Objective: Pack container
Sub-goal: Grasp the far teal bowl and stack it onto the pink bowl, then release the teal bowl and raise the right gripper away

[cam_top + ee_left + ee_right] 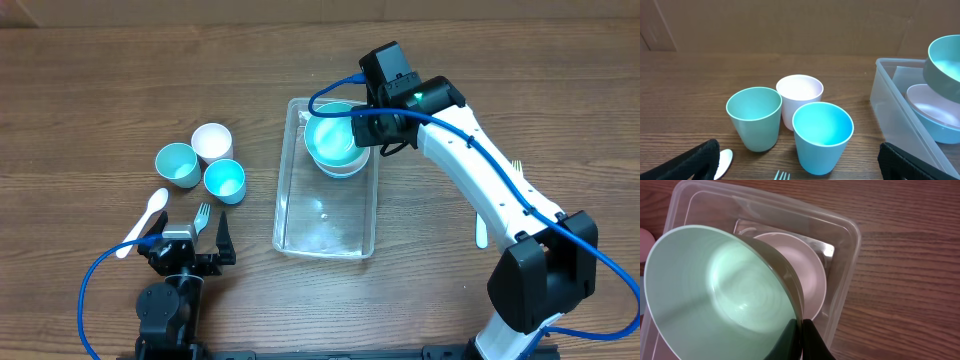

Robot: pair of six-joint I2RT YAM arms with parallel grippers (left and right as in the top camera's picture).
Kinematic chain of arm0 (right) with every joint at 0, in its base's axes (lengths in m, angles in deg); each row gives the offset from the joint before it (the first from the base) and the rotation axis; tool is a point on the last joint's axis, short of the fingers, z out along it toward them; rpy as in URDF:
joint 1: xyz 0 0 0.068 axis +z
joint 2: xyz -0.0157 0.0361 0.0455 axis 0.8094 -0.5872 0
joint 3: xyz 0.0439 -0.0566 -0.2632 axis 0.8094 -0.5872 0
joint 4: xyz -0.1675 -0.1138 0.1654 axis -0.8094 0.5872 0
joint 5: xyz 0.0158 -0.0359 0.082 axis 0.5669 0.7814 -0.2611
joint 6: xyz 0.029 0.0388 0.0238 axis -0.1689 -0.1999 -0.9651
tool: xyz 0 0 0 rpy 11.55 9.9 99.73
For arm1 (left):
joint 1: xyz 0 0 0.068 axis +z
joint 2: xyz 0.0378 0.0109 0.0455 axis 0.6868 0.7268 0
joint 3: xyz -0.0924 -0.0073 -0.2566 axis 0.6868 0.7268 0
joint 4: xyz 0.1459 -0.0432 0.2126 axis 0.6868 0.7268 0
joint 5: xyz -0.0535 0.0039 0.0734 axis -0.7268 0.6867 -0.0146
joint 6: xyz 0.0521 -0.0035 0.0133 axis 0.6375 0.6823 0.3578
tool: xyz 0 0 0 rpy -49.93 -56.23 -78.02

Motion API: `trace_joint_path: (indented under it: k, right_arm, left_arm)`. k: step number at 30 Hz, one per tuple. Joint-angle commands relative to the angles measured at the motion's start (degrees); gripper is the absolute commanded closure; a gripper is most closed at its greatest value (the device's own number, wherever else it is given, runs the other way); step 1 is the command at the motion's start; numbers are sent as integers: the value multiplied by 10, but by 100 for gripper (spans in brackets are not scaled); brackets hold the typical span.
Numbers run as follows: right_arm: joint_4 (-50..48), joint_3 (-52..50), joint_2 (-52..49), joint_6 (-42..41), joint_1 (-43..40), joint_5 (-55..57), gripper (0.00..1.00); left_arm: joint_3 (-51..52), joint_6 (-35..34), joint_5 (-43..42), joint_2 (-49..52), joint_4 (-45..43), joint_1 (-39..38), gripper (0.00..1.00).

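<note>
The clear container [283, 190] lies lengthwise at the table's middle, and a white bowl [349, 169] rests in its far end. My right gripper [372, 128] is shut on the rim of a teal bowl [333, 135] and holds it tilted just above the white bowl. In the right wrist view the fingers [812, 342] pinch the teal bowl's [715, 290] edge over the white bowl [807, 270] and the container [850, 245]. My left gripper [190, 240] stands open near the front left, with nothing between its fingers [690, 162].
Three cups stand left of the container: green [176, 163], white [212, 141] and blue [225, 180]. A white spoon [142, 220] and a fork [201, 215] lie just ahead of the left gripper. Two more utensils [481, 232] lie by the right arm.
</note>
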Motion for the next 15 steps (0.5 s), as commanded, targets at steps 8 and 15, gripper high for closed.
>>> trace_joint_path:
  k: [8,15]
  right_arm:
    - [-1,-4,-15,-2,3,0,81]
    - [-2,-4,-15,-1,3,0,62]
  left_arm:
    - [3,13,-5,-1,-1,5,0]
    - [3,13,-5,-1,-1,5,0]
